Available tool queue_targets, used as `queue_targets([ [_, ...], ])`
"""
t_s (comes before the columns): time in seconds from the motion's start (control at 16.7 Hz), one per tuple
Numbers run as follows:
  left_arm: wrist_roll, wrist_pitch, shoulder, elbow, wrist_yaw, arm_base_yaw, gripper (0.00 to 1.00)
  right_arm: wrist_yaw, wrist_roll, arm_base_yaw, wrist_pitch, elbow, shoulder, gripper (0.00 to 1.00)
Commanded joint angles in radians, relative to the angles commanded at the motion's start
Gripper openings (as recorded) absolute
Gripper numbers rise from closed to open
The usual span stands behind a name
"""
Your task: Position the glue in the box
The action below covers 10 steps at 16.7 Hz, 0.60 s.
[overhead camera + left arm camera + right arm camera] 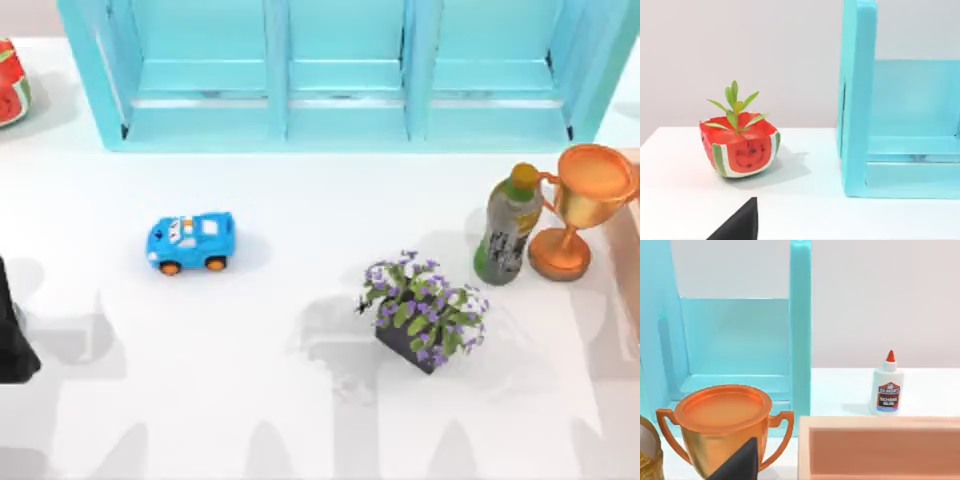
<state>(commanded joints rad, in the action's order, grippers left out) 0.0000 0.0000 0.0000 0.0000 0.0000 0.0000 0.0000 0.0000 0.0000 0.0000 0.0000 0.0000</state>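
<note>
The glue (887, 385) is a white bottle with a red tip and a blue-and-orange label, standing upright on the white table in the right wrist view. It stands just beyond the far wall of the box (879, 426), a shallow peach-coloured tray whose edge also runs along the right border of the top view (630, 250). A dark part of my right gripper (737, 463) shows in front of the trophy, well short of the glue. My left gripper (12, 335) is parked at the table's left edge, and a dark part of it (739, 225) shows in the left wrist view.
A turquoise shelf unit (340, 70) spans the back. An orange trophy (585, 205) and a green bottle (508, 225) stand next to the box. A planter with purple flowers (425, 315) sits right of centre, a blue toy car (190, 242) at left, a watermelon pot (739, 145) at the back left.
</note>
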Motion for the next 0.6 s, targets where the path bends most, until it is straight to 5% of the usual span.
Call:
queue_targets([
  [0.6, 0.000, 0.000, 0.000, 0.000, 0.000, 0.000, 1.00, -0.035, -0.022, -0.039, 0.097, 0.185, 0.327, 1.00],
])
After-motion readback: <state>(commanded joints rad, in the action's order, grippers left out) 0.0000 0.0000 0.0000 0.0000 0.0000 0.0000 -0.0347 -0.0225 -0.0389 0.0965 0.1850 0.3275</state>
